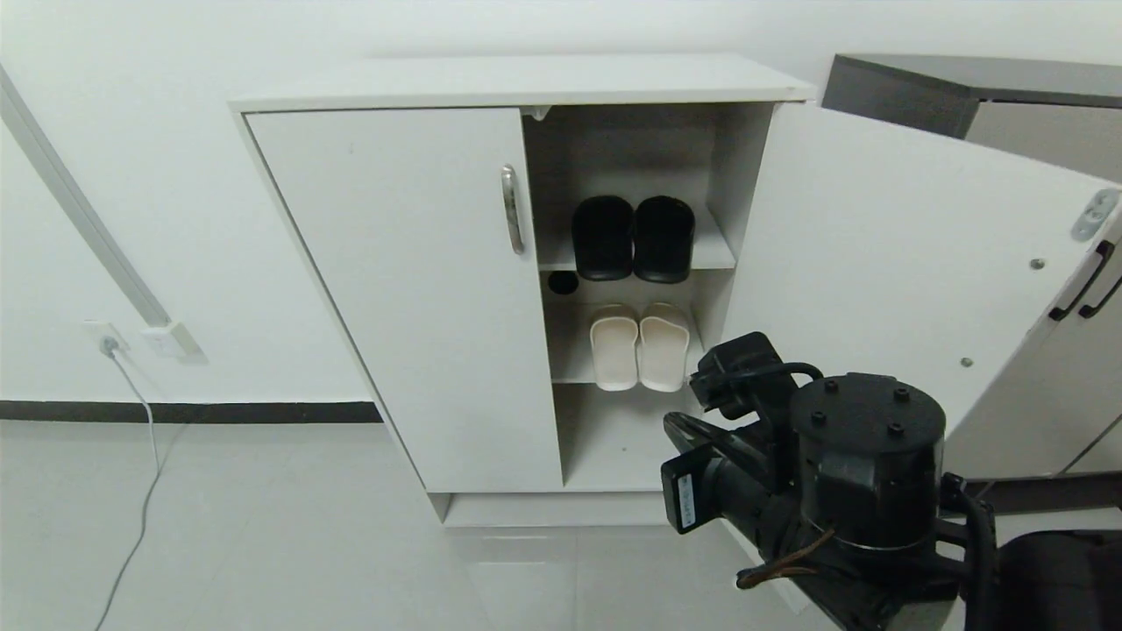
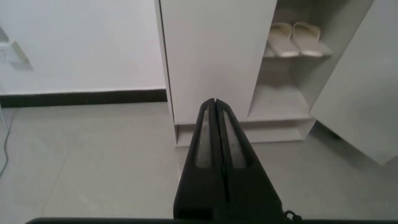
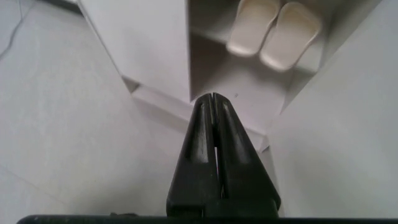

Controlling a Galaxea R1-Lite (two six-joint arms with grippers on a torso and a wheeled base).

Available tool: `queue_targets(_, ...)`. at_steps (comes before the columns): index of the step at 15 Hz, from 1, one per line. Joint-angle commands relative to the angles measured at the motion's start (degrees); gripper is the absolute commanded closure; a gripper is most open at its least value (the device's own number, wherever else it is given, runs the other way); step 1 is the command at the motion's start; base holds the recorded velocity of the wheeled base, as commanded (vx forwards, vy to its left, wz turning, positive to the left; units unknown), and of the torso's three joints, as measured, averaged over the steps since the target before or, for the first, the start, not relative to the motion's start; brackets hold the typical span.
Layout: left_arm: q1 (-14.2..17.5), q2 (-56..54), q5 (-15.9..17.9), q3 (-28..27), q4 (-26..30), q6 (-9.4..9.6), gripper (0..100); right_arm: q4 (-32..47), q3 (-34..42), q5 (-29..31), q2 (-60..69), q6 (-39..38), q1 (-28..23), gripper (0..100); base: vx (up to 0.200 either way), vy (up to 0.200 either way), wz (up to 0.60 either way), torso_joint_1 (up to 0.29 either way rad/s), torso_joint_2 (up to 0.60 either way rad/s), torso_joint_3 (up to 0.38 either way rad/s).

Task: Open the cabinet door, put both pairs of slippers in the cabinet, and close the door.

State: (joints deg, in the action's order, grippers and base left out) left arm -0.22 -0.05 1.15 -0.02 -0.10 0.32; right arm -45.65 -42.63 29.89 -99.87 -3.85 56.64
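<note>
While the right-hand door of the cabinet stands swung wide, the left-hand door is shut, with its metal handle upright along the inner edge. Head view: the black slippers sit side by side on the upper shelf. The cream slippers sit side by side on the shelf directly at their 6 o'clock. Both pairs are inside the open compartment. The right arm hangs low in front of the open door, at about 5 o'clock from the cream pair and apart from it. A wall socket with a trailing cable lies at 9 o'clock of the cabinet. A grey cupboard stands behind the open door at 3 o'clock.

Left wrist view: the left gripper has its two fingers pressed flat together and holds nothing. It hovers over the floor tiles, facing the shut door. The cream pair lies well beyond it inside the compartment.

Right wrist view: the right gripper is likewise closed tip to tip and empty. It points at the bottom compartment's floor. The cream slippers rest on the shelf above that floor, near the tips but not touching them.
</note>
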Motion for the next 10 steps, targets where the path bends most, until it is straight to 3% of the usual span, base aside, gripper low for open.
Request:
queue_targets(1,0.04,0.05,0.0,0.02,0.1,0.03,100,0.04,0.18,-0.01,0.11,-0.01,-0.04,100,0.0,0.0,0.0,0.041,-0.54,-0.373)
queue_targets(10,0.04,0.05,0.0,0.02,0.1,0.03,100,0.04,0.44,-0.01,0.29,-0.1,-0.21,100,0.0,0.0,0.0,0.109,-0.47,-0.347)
